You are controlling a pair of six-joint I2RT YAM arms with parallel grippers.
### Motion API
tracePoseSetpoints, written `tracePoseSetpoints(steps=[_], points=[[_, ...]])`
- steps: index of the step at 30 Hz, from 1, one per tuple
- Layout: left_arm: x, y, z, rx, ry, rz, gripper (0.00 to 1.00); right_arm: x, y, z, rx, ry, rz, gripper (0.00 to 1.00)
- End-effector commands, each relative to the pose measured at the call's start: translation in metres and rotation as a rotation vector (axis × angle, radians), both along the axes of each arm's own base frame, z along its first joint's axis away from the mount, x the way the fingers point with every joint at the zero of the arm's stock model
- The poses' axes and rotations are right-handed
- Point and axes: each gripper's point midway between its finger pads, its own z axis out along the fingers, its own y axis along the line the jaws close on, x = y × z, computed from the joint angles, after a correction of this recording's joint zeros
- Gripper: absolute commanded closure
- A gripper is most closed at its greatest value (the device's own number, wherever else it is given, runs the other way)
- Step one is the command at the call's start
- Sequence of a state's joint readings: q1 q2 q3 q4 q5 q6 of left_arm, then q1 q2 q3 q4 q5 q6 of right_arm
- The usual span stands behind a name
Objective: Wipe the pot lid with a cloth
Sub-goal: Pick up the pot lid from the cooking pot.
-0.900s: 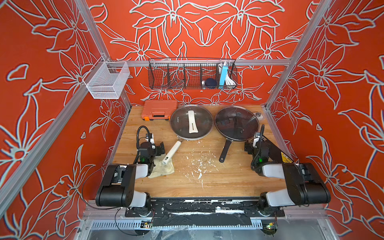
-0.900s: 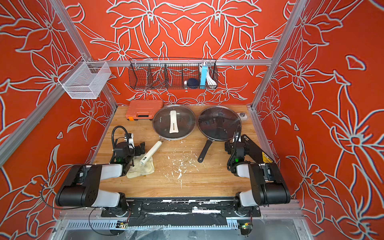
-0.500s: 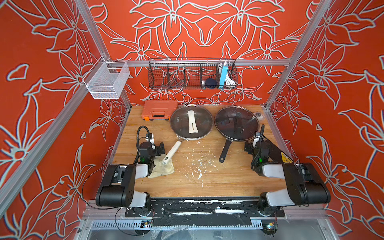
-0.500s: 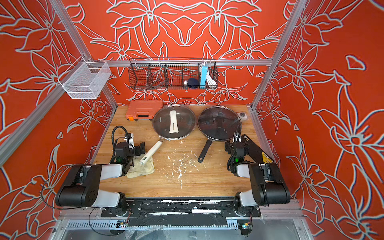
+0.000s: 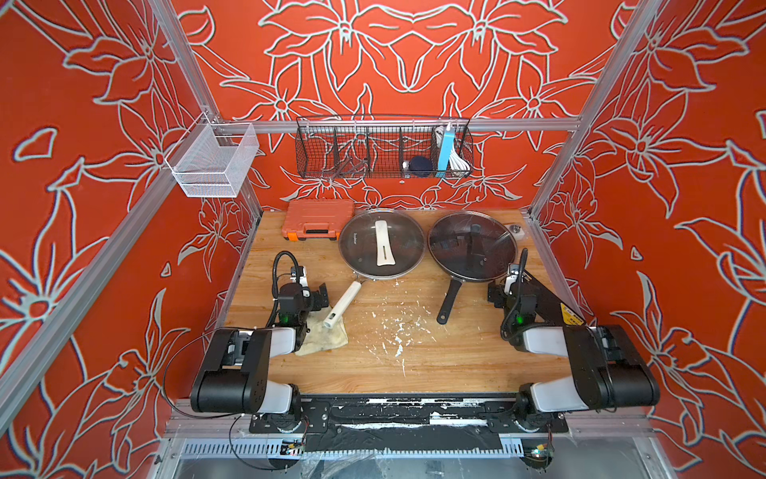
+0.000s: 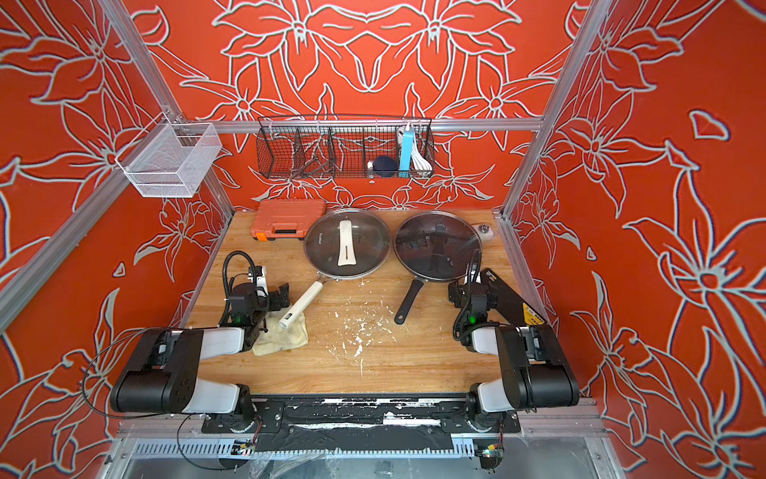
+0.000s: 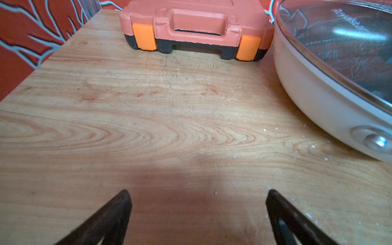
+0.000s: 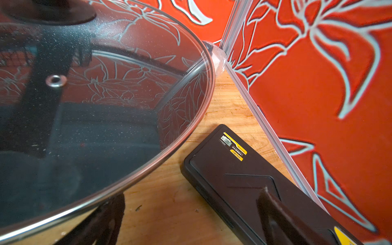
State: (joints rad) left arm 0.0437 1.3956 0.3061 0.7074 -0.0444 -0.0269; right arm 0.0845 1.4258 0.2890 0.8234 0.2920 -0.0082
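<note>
left gripper (image 7: 197, 197) gapes empty over the wooden table (image 7: 148, 127); right gripper (image 8: 191, 199) likewise wide, empty; crumpled beige cloth (image 5: 327, 338) lies near the left one, handy for it; cream-handled round glass pot lid (image 5: 360, 244) sits on its cream pan (image 7: 318, 101), waiting

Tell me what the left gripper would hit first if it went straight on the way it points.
Probably the orange tool case: the open left gripper faces it across the wooden table. The white pan sits just beside that line and might be grazed; depth is hard to judge.
</note>
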Motion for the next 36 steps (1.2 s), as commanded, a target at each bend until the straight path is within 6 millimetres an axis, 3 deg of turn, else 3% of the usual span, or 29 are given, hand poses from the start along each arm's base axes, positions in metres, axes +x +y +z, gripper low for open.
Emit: tracePoseSetpoints(steps=[1, 7, 11, 19, 24, 28, 33, 36], points=[[0.002, 0.014, 0.03, 0.01, -0.053, 0.094, 0.01, -0.001, -0.001, 0.025, 0.026, -0.093, -0.017, 0.01], [-0.008, 0.02, 0.06, 0.011, -0.098, 0.134, 0.01, -0.012, -0.001, 0.055, 0.025, -0.124, -0.013, 0.01], [-0.013, 0.007, 0.088, -0.003, -0.165, 0.112, 0.01, -0.02, 0.001, 0.079, 0.054, -0.153, -0.003, 0.01], [-0.016, -0.073, 0.172, -0.057, -0.314, -0.103, 0.01, -0.031, 0.018, 0.122, 0.142, -0.154, 0.049, 0.01], [-0.03, -0.133, 0.189, -0.121, -0.301, -0.294, 0.01, -0.035, 0.033, 0.133, 0.242, -0.041, 0.081, 0.01], [-0.045, -0.176, 0.203, -0.132, -0.28, -0.482, 0.01, -0.034, 0.045, 0.155, 0.314, -0.017, 0.104, 0.02], [-0.073, -0.214, 0.219, -0.135, -0.262, -0.739, 0.01, -0.03, 0.066, 0.178, 0.38, 0.051, 0.153, 0.02], [-0.09, -0.226, 0.222, -0.114, -0.256, -0.866, 0.01, -0.021, 0.076, 0.185, 0.366, 0.099, 0.175, 0.02]])
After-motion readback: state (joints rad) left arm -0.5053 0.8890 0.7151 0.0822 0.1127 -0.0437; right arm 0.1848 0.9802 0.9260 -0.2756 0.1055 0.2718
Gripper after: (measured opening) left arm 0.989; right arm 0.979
